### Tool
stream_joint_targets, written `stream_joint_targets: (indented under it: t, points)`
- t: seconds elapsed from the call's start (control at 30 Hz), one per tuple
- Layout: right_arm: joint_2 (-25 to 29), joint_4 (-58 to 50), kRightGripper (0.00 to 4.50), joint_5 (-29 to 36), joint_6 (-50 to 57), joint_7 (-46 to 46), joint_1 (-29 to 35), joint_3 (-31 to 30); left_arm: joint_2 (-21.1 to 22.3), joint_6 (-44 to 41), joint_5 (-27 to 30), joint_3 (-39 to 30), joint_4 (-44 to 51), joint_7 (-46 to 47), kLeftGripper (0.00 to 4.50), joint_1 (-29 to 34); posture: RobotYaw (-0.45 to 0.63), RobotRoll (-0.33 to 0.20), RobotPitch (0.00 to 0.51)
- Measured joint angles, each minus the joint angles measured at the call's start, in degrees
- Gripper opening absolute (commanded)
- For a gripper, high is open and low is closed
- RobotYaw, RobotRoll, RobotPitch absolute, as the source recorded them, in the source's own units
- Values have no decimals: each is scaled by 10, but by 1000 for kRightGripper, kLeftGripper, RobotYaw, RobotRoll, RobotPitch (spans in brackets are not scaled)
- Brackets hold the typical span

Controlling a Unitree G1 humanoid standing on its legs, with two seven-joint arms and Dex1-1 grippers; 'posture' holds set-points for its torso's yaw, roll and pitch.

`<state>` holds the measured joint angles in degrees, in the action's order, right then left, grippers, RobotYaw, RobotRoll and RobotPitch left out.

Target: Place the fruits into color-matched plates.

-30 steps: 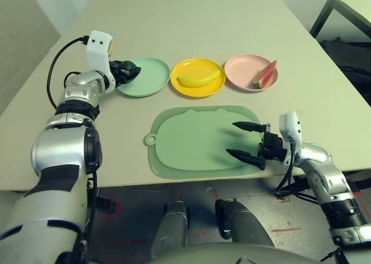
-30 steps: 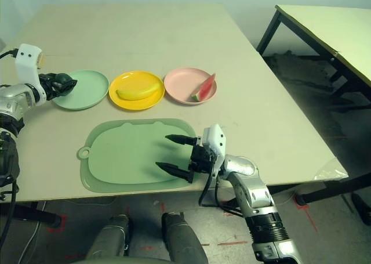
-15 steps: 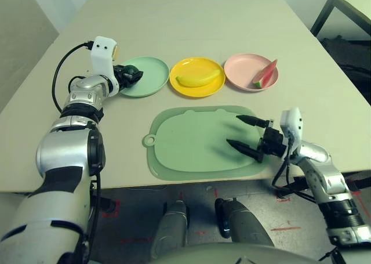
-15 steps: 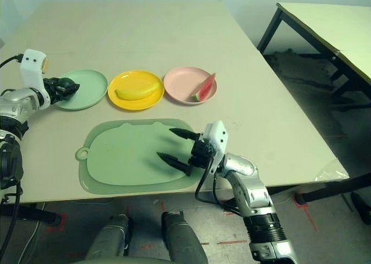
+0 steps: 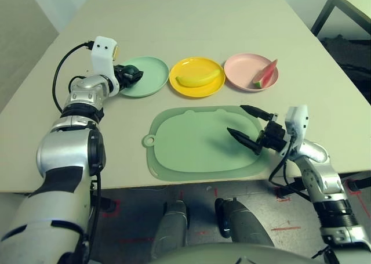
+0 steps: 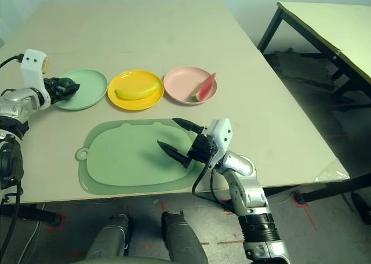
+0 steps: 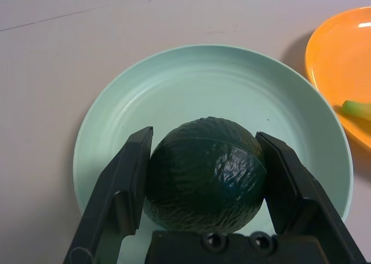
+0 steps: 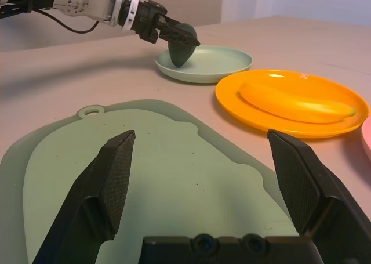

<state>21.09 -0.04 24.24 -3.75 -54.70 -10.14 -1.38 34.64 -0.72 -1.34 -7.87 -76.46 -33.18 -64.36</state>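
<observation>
Counter (image 5: 191, 20) w/ green cutting board (image 5: 197, 142) near front edge. R gripper (image 5: 248, 126) hovers over board's right part, jaws wide apart, nothing btwn them. Mint plate (image 7: 220, 96), yellow plate (image 5: 197, 76) w/ banana (image 5: 199, 78), pink plate (image 5: 246, 70) w/ watermelon wedge (image 5: 265, 74). L gripper (image 7: 206, 183): jaws clamped on avocado (image 7: 204, 174), held btwn them over mint plate's left side.
</observation>
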Motion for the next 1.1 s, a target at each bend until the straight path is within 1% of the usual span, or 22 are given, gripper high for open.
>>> stream_joint_targets:
  t: [0.07, 0.1, 0.13, 0.53, 0.87, 0.97, 1.1]
  points:
    - [0, 0, 4500, 0, 0, 0, 0, 0, 0, 1, -5, 0, 0, 0, 3882, 0, -99, 0, 173]
    - [0, 0, 4500, 0, 0, 0, 0, 0, -1, 0, -7, 0, 0, 0, 4111, 0, -98, 0, 173]
    - [0, 0, 4500, 0, 0, 0, 0, 0, -2, -1, -8, 0, 0, 1, 4455, 2, -98, 0, 173]
    - [1, 1, 4500, 0, 0, 0, 0, 0, -6, -1, -11, 0, 0, 0, 4485, 6, -88, 0, 168]
    - [0, 7, 4500, 0, 0, -2, -5, 0, 12, 1, -13, -3, 0, -24, 4485, -4, -68, 0, 162]
    - [0, 11, 4500, -1, 0, -7, -9, 0, 25, 1, 6, -23, 1, -40, 4485, -22, -66, 0, 161]
    - [1, 30, 4500, -4, -10, -6, -19, 2, 60, -10, 59, -76, 21, -62, 4485, -36, -37, 0, 153]
